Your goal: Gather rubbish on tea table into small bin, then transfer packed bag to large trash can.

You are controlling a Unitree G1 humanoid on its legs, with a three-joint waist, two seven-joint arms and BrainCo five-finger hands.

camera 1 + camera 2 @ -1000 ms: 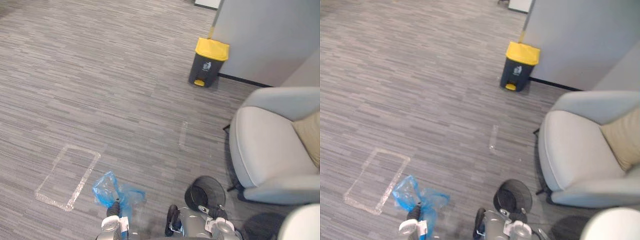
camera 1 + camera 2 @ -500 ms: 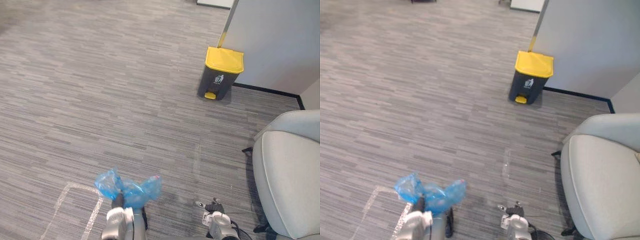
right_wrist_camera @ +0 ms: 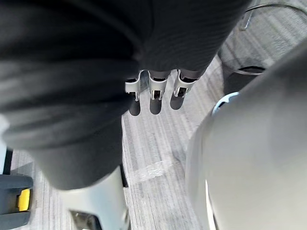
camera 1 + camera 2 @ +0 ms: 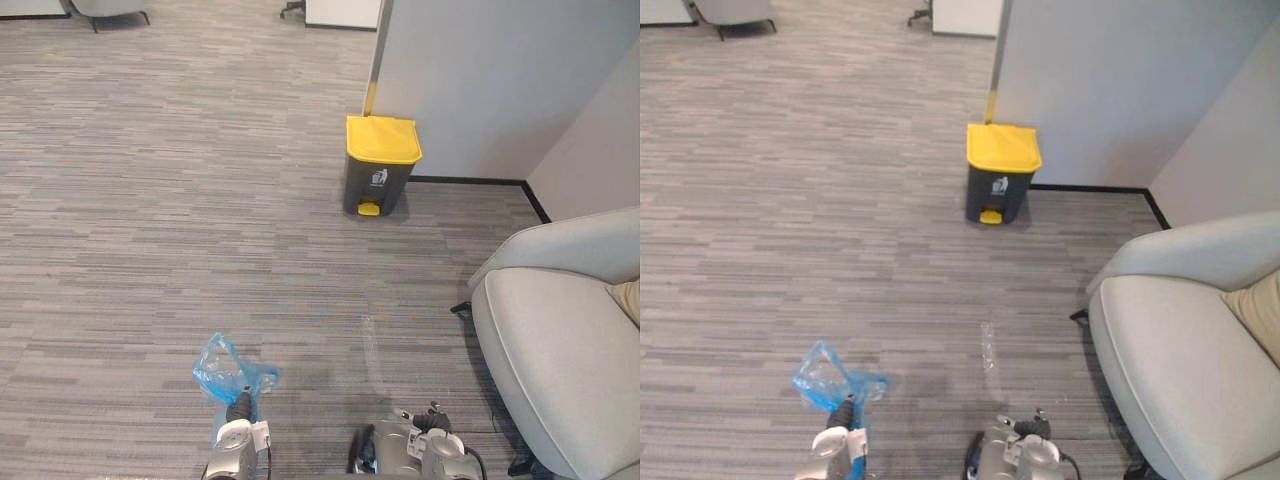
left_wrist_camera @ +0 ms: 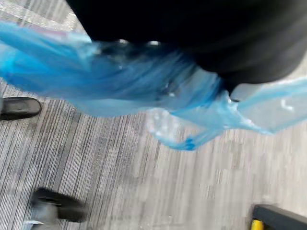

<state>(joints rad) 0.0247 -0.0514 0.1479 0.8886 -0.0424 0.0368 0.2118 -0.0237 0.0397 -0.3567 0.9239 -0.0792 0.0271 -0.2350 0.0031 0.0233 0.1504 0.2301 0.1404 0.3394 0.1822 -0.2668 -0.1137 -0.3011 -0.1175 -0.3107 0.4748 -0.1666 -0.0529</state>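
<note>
Left eye view: left hand (image 4: 239, 411) low at the near edge, clenched round the gathered neck of the blue bag (image 4: 227, 368), so the packed bag is in the left hand's grasp. Bag's crumpled plastic billows out ahead of the hand, above the grey carpet (image 4: 170, 200); whether it touches the carpet, cannot tell. Left wrist view: bag bunched tight against the hand's dark cover, loose translucent folds trailing off past it; fingers themselves hidden by plastic and cover. Right hand (image 4: 428, 421) beside the left, apart from the bag. Right wrist view: its fingers (image 3: 152, 96) hang relaxed in a row, holding nothing. Large trash can (image 4: 378, 165), dark body, yellow lid closed, yellow pedal at its foot, stands well ahead of both hands, nearer the right hand's line than the left's, against a grey partition wall (image 4: 490, 80). Pale grey armchair (image 4: 555, 350) near the right hand, on its outer side. Faint tape mark (image 4: 370, 345) on the carpet just ahead of the right hand
</note>
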